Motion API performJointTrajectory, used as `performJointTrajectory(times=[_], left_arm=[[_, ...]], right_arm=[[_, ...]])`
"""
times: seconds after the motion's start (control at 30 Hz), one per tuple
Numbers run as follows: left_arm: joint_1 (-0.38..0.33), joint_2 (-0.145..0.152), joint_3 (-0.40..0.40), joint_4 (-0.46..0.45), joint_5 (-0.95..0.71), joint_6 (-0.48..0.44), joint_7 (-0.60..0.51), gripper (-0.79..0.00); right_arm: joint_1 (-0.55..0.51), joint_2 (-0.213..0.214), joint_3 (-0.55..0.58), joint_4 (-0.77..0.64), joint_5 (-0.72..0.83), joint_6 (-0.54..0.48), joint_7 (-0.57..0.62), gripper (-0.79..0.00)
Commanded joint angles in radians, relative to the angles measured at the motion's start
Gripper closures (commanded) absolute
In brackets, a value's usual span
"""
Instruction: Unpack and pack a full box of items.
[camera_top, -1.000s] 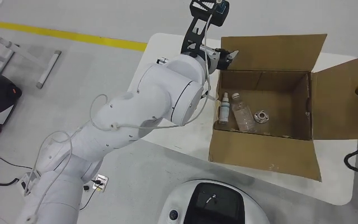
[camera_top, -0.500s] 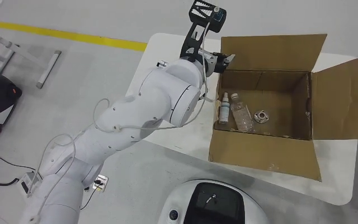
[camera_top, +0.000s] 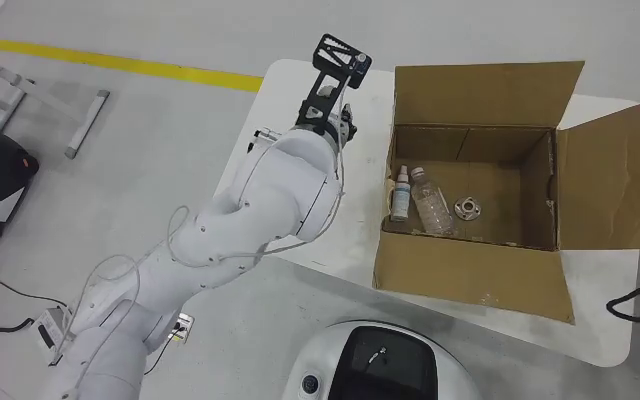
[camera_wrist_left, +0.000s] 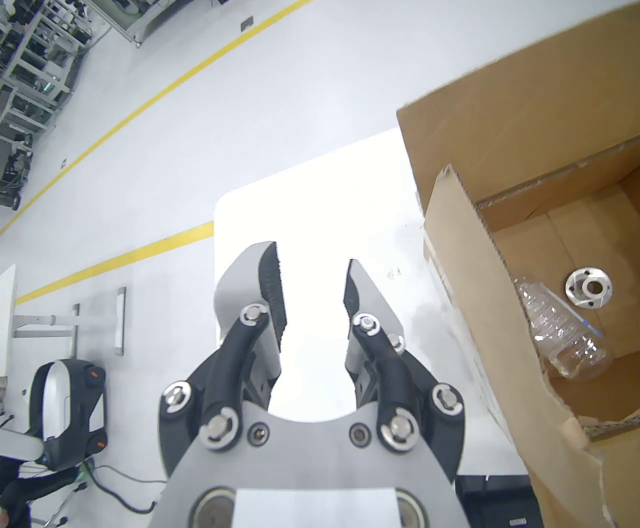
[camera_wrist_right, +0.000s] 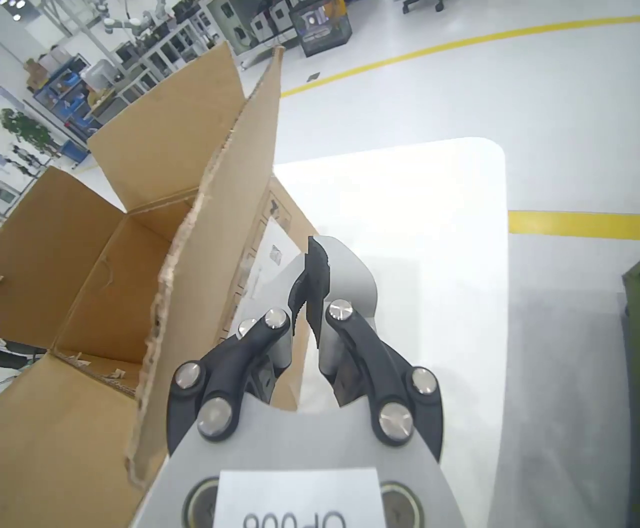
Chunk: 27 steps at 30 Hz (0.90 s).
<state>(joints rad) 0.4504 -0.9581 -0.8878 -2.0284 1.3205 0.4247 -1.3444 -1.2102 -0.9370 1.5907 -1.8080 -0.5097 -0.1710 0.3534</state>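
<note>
From the top view, the open cardboard box (camera_top: 470, 275) stands on the white table (camera_top: 600, 335) with its flaps spread. On its floor lie a small spray bottle (camera_top: 400, 192) with a pale label too small to read, a clear bottle (camera_top: 432, 203) just beside it, and a metal flange (camera_top: 465, 209) a little apart. The left arm (camera_top: 290, 190) hangs over the table beside the box, and its wrist covers the fingers.

In the left wrist view, the left gripper (camera_wrist_left: 311, 260) is partly open over bare table and holds nothing. The box's torn wall cuts off part of the clear bottle and hides the spray bottle. The flange sits in plain sight.

In the right wrist view, the right gripper (camera_wrist_right: 314, 260) is closed, its toothed pads together with nothing between them, close to the box's outer wall. A white shipping label (camera_wrist_right: 270, 250) on that wall is partly behind the fingers, its print illegible. The sticker (camera_wrist_right: 300, 497) on the wrist is cut off at the frame edge
</note>
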Motion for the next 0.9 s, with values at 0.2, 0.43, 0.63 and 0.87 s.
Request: performJointTrajectory(times=[0.2, 0.43, 0.63, 0.87], left_arm=[[0.053, -0.025, 0.002, 0.017, -0.113, -0.007, 0.046, 0.0], [0.033, -0.053, 0.019, 0.063, -0.203, -0.055, 0.102, 0.0], [0.0, -0.084, 0.054, 0.101, -0.281, -0.091, 0.148, 0.0], [-0.03, -0.12, 0.098, 0.144, -0.376, -0.121, 0.195, 0.0]], right_arm=[[0.121, -0.016, -0.142, 0.008, -0.001, -0.068, 0.044, 0.0], [0.229, -0.033, -0.299, 0.052, -0.078, -0.086, 0.147, 0.0], [0.278, -0.046, -0.361, 0.077, -0.117, -0.064, 0.17, 0.0], [0.259, -0.041, -0.278, 0.034, -0.121, 0.006, 0.148, 0.0]])
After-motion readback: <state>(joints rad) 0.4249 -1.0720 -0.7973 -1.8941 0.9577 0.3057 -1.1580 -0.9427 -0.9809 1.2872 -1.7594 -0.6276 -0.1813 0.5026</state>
